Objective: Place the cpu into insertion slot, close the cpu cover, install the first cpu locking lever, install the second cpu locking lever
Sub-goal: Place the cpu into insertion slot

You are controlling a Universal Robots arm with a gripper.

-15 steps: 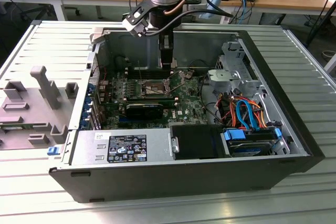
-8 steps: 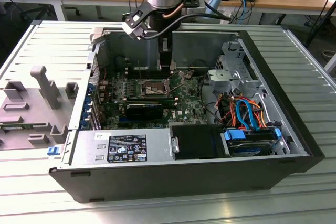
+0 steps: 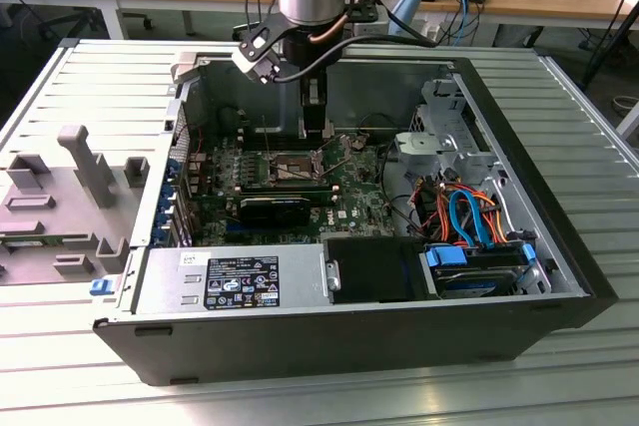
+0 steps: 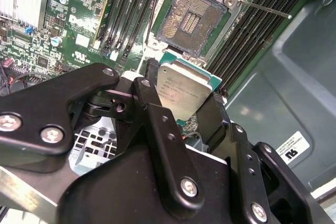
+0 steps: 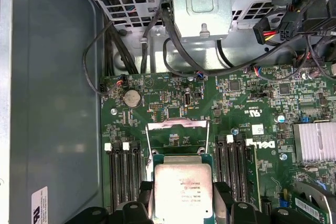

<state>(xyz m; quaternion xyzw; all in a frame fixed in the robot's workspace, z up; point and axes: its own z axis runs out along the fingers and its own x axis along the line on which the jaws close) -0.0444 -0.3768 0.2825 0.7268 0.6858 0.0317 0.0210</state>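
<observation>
The gripper [image 3: 317,130] hangs from the arm inside the open case [image 3: 300,338], low over the green board [image 3: 351,209]. It is clamped on the cpu [image 4: 181,88]: in both wrist views a black finger [image 4: 148,88] presses against each of two opposite edges of the chip, and its silver-grey top faces the cameras.

The cpu is off the board, held in the air close by the slot [image 4: 190,22] and not seated in it. In the second wrist view the slot lies bare just past the chip (its dark square field of contacts is fully exposed, with the metal rim around it). A thin metal lever [image 4: 262,8] juts from one corner of the slot and crosses the memory slots [image 4: 252,30] beside it.

In the first wrist view the cpu [image 5: 182,192] sits between two banks of memory slots [image 5: 123,174] and hides most of what lies under it. Just beyond it the cover [image 5: 177,124], a thin silvery frame, stands raised off the board.

In the exterior view the slot [image 3: 288,169] is toward the exterior view's left of the gripper, near it.
</observation>
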